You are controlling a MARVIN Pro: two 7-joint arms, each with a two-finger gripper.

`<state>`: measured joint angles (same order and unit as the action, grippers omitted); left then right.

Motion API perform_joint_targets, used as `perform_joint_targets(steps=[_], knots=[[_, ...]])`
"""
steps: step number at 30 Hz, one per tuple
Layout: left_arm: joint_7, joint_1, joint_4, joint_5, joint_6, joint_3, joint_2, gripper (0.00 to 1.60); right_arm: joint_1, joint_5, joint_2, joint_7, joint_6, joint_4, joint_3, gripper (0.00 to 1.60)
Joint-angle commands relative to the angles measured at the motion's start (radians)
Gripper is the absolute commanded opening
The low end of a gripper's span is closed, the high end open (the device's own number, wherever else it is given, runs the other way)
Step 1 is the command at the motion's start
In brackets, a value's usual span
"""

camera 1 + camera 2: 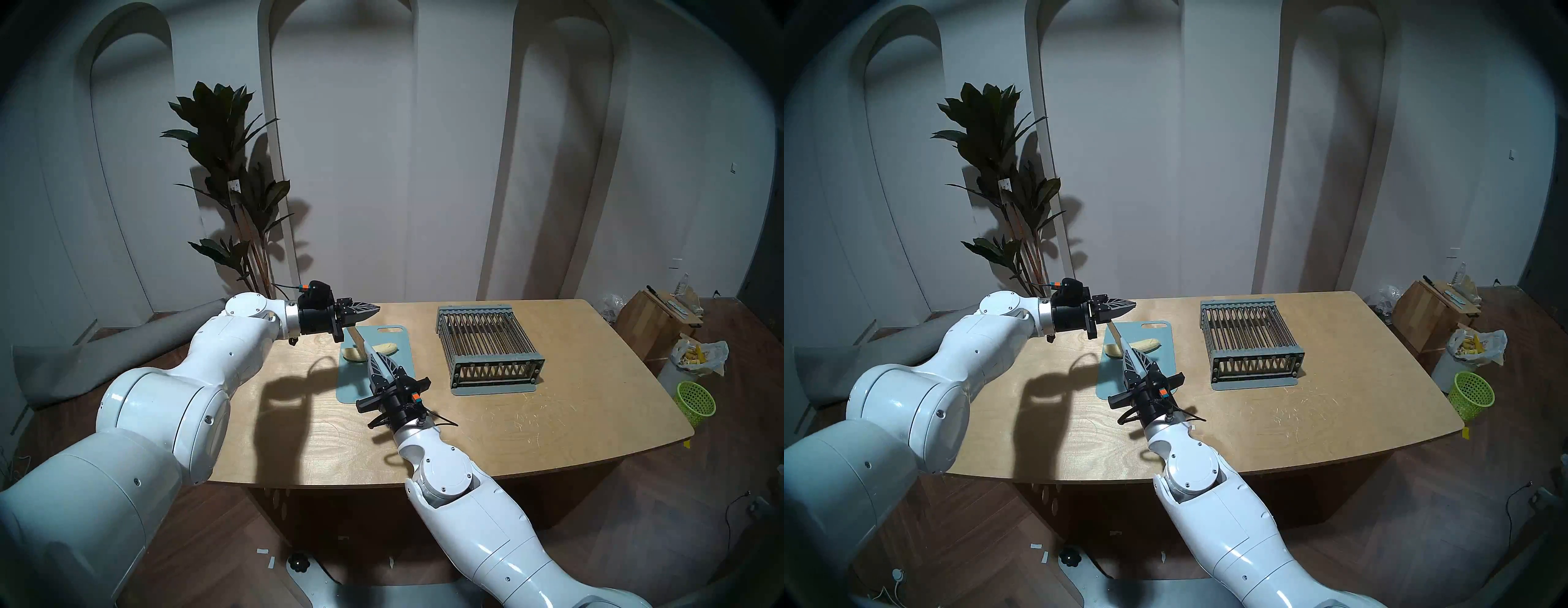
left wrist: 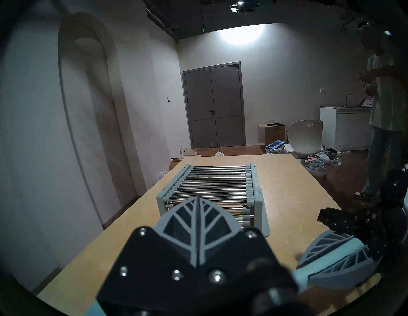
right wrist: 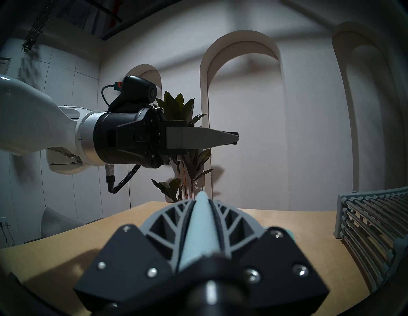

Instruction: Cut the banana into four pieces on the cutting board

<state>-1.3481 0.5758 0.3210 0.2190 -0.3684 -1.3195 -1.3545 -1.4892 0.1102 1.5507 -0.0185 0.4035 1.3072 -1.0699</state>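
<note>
Banana (image 1: 388,349) lying across the far half of the cutting board (image 1: 352,388) — looks like the knife (image 1: 358,342) blade is on it, hard to be sure. Right gripper (image 1: 373,354) over the board, clamped on the knife's pale-blue handle. Left gripper (image 1: 373,308) hovers above the board's far-left corner, fingers pressed together, holding nothing. Rack (image 1: 488,339) sits right of the board.

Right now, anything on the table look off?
Only wear: the table has pale scratches near the rack. The banana lies on the cutting board, with the knife in the right gripper angled over it.
</note>
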Motion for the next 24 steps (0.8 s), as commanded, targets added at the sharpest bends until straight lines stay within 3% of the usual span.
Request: perform_joint_targets(steps=[1, 24], knots=[[-0.008, -0.058, -0.043, -0.005, -0.053, 0.002, -0.010, 0.00, 0.027, 0.002, 0.015, 0.002, 0.034, 0.007, -0.001, 0.00], [-0.009, -0.066, -0.158, -0.051, -0.127, 0.003, -0.003, 0.00, 0.034, 0.026, 0.017, -0.009, 0.056, -0.051, 0.004, 0.00]])
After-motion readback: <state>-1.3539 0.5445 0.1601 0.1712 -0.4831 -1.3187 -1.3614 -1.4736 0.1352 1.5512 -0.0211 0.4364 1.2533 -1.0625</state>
